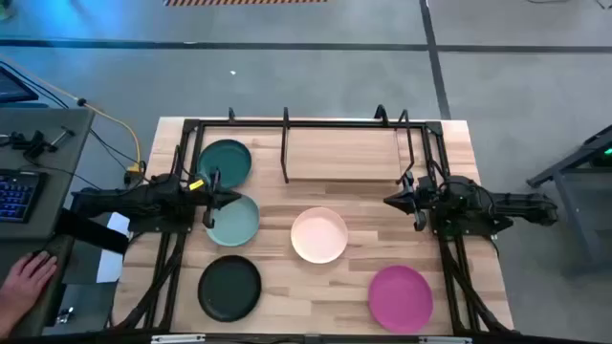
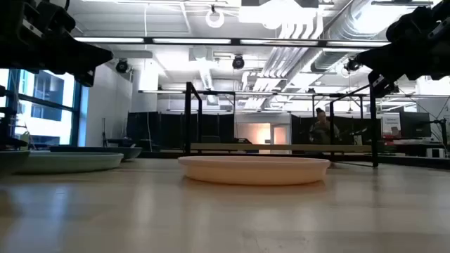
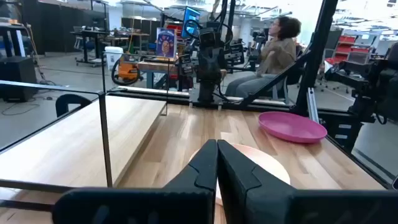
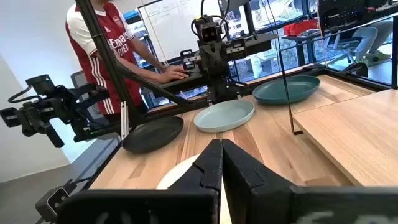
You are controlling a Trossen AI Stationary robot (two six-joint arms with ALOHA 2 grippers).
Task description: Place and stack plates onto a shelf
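Note:
Five plates lie flat on the tabletop: dark teal, pale sage green, cream-pink, black and magenta. The shelf, a light-wood board with black rods, lies at the far edge. My left gripper is shut and hovers over the sage plate's far rim, pointing right. My right gripper is shut too, raised right of the cream-pink plate and pointing left. In the low view both arms hang high above the cream-pink plate. Neither gripper holds anything.
A black frame runs along the table's left and right sides. A person's hand rests by a keyboard left of the table. A person in a red shirt stands behind the left arm.

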